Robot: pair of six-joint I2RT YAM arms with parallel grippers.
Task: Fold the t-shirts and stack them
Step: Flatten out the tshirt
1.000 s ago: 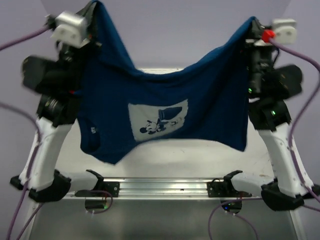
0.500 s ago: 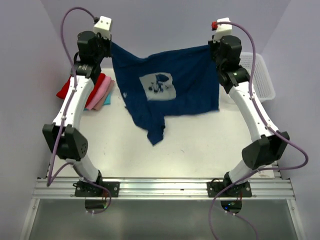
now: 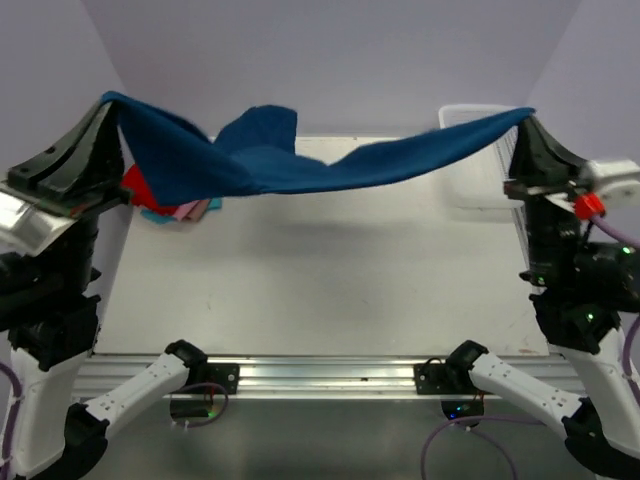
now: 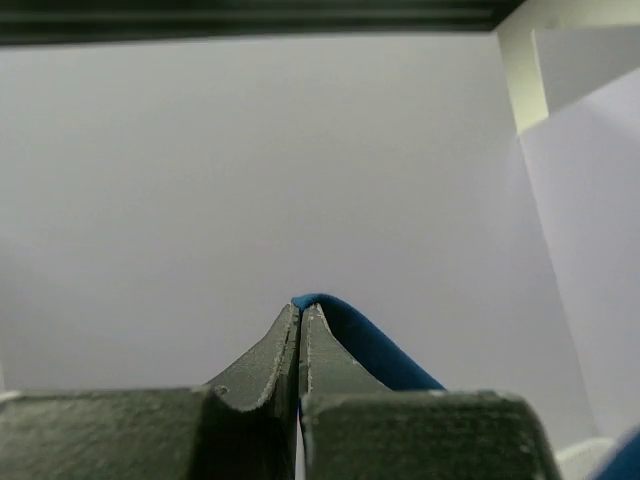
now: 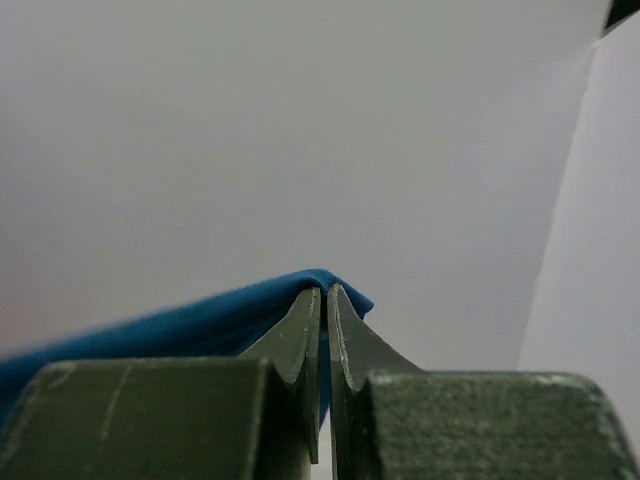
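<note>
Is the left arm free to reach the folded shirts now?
Probably not: the left gripper is shut on the navy t-shirt, which stretches across to the right gripper and hangs over the folded shirts.

Navy blue t-shirt (image 3: 330, 170); red, pink, teal tees (image 3: 188, 208).

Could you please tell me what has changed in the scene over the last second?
Half a second ago the left gripper and right gripper reached forward with the navy t-shirt hanging between them, print facing the camera. They have since swung back toward the camera, so it spans nearly flat, print hidden. Both stayed shut on it; the folded stack and basket have not moved.
</note>
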